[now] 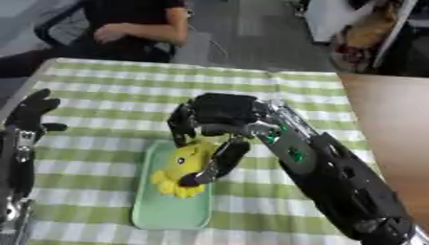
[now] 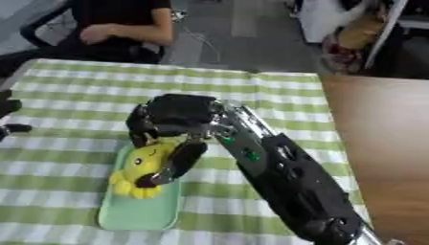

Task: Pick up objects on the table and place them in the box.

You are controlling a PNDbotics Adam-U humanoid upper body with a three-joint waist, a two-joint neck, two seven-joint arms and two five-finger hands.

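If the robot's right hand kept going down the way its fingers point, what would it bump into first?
Probably the yellow toy. The right hand hangs over it, fingers curled down around it. Under the toy lies the green tray. Whether the fingers already touch is unclear.

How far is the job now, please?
Done: nothing visibly; no box is in view. In hand: the right robot hand curls round the yellow plush toy, which lies over the green tray. The left robot hand is idle and open. Left: lifting and boxing the toy.
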